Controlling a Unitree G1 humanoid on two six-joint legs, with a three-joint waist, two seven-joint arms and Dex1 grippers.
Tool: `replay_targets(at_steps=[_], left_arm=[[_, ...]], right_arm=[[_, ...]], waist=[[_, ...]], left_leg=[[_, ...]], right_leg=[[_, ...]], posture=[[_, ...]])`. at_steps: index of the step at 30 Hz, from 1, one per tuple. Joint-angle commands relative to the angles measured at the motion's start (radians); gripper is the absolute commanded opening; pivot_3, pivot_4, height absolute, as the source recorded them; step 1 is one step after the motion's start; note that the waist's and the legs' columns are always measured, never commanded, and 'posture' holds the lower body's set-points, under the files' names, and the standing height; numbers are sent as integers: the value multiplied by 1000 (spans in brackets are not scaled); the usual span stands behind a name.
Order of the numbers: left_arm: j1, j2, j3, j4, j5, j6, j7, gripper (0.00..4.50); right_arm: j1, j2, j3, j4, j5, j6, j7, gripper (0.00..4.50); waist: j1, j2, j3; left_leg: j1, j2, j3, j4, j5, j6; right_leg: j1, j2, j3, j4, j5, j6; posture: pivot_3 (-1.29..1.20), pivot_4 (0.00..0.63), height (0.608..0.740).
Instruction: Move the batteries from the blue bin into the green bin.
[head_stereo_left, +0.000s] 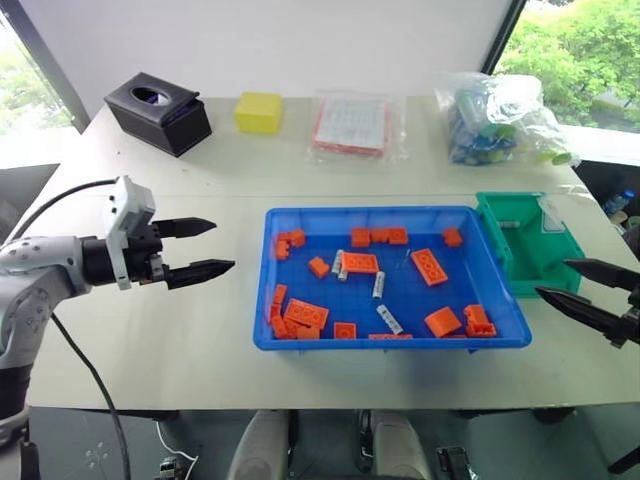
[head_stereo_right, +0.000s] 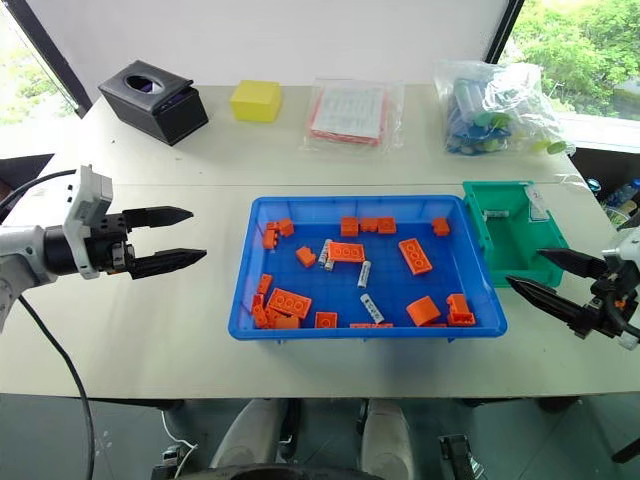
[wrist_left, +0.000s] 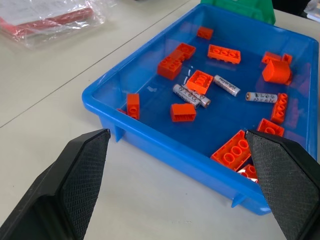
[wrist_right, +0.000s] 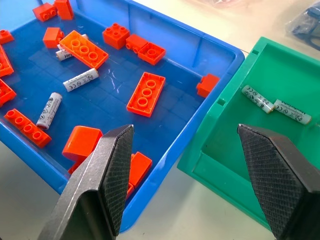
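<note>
Where blue bin (head_stereo_left: 497, 290) glossy, batteries (wrist_right: 80, 79) cylindrical, silvery.

White table (head_stereo_left: 150, 340) carries blue bin (head_stereo_left: 395, 342), green bin (head_stereo_left: 500, 215), yellow block (head_stereo_left: 259, 112)

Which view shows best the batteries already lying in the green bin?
Right wrist view: two batteries lie plainly on the green bin floor. Both eye views show them as one small pale mark. Left wrist view catches just the bin's rim.
</note>
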Motion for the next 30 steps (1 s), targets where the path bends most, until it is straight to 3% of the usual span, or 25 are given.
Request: replay_targets(at_steps=[1,22,27,30], left_arm=[[-9,15,33,-14,-16,-4,-5,4500],[-23,21,26,-16,-22,4,0,4500],[-39,24,2,-23,-17,-10,-28,4500],[-48,32,-18,-18,-10,-22,-68,4500]], right_arm=[[-7,6,-19,-12,-5,-8,1,3380],[-45,12,1,0,-26,-9,-11,3380],[-86,-30,27,41,-41,-16,12,3380],[-197,-95,97,86,-20,-12,33,3380]], waist=[[1,0,0],[1,0,0],[0,0,0],[-4,1,0]], left_leg=[[0,0,0,0,0,0],[0,0,0,0,0,0],[0,0,0,0,0,0],[0,0,1,1,0,0]], right_leg=[[0,0,0,0,0,0],[0,0,0,1,0,0],[0,0,0,1,0,0],[0,0,0,1,0,0]], posture=[[0,150,692],[0,150,692],[0,150,692],[0,150,692]])
